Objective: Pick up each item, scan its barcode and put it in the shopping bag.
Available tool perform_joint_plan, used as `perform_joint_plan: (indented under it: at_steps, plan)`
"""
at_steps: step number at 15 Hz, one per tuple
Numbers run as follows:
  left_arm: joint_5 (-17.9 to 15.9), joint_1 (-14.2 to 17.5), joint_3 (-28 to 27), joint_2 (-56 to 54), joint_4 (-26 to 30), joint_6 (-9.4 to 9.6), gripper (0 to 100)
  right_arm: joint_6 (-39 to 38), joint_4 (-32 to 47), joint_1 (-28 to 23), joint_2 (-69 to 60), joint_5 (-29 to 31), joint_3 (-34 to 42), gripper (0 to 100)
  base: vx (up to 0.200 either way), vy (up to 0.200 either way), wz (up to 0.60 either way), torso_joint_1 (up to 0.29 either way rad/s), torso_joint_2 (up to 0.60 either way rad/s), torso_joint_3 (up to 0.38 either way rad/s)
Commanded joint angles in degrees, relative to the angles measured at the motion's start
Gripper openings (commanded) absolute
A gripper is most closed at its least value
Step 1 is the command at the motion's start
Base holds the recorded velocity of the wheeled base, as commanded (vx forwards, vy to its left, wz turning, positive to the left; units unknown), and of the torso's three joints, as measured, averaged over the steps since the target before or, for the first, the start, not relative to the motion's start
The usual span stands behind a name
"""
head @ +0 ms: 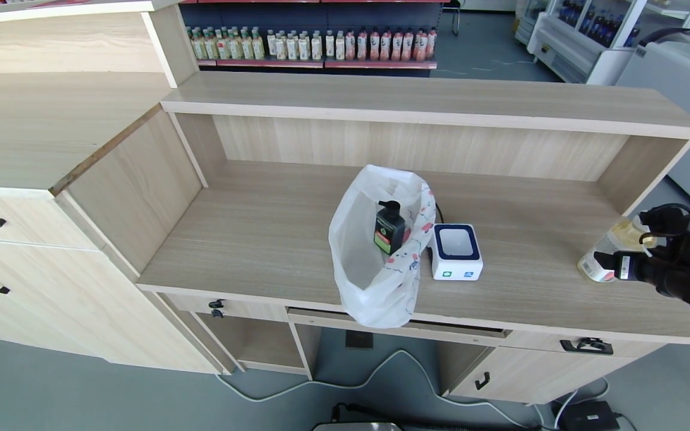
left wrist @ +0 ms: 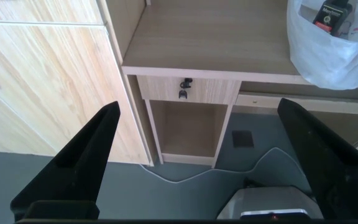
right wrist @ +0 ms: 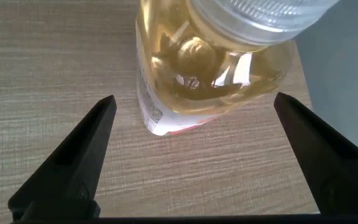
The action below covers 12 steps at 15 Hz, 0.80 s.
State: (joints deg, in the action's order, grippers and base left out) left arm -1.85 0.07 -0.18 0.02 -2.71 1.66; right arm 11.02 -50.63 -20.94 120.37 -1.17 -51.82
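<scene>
Now, the desk (head: 273,239) carries the shopping bag (head: 360,269) just left of the scanner (head: 456,251), with a pump bottle (head: 389,230) already inside. Well right of the scanner stands the yellow bottle (head: 608,254), upright it seems, long axis vertical, cap up toward the right claw (right wrist: 197,165), which gapes around it, gripping nothing. Pick-up is the step in hand, I'd say: drop lower, squeeze the body, then show its label to the scanner. Meanwhile the left claw (left wrist: 197,168) hangs spread open, high before the desk, far left of the scanner.

Matt wood-grain counter (head: 297,239); glossy clear plastic bottle (right wrist: 210,68); thin plastic bag (head: 360,257).
</scene>
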Motion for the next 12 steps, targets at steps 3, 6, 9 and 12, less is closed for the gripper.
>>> perform_joint_plan:
  at_steps: [3,6,9,12]
  plan:
    - [0.0,0.0,0.0,0.0,0.0,0.01,100,0.1,-2.5,1.9,2.8,-0.4,-0.8,100,0.0,0.0,0.0,0.0,0.0,0.0]
    - [0.0,0.0,0.0,0.0,0.0,0.01,100,1.5,-3.6,2.5,4.3,-0.3,-1.9,100,0.0,0.0,0.0,0.0,0.0,0.0]
    - [0.0,0.0,-0.1,0.0,0.0,0.01,100,2.3,-6.0,2.6,5.8,-0.4,-2.0,100,0.0,0.0,0.0,0.0,0.0,0.0]
    - [0.0,0.0,-0.1,0.0,0.0,0.01,100,2.3,-6.7,2.6,6.4,-0.4,-2.3,100,0.0,0.0,0.0,0.0,0.0,0.0]
